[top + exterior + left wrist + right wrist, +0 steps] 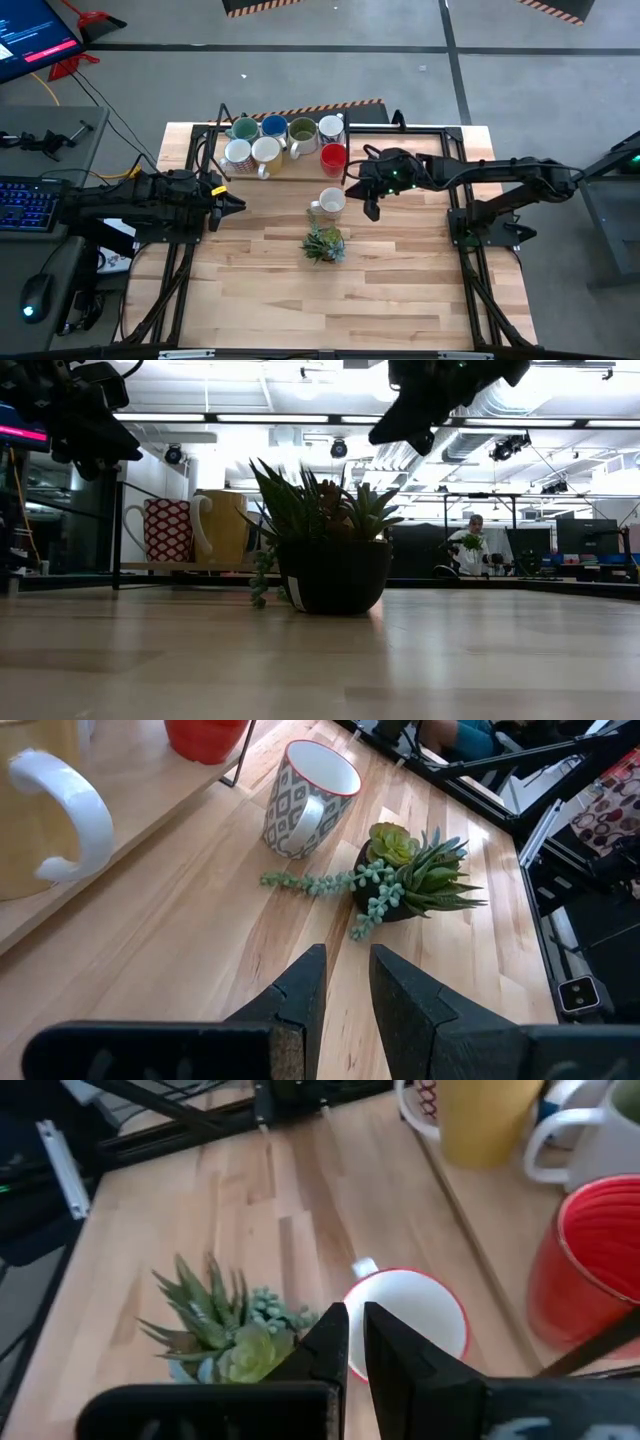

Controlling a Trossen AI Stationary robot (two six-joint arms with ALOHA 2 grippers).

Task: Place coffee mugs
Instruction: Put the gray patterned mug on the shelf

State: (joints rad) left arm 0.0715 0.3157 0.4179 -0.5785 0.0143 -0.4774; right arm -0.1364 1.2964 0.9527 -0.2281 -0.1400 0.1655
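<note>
Mugs fill the shelf, one patterned mug standing just below the right gripper, its fingers pressed together, the left gripper slightly spread.

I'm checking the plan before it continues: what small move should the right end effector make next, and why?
Probably open and lower onto the patterned mug. The right end effector hovers beside it, shut and empty; that mug stands alone on the table, off the tray holding the other mugs.
</note>
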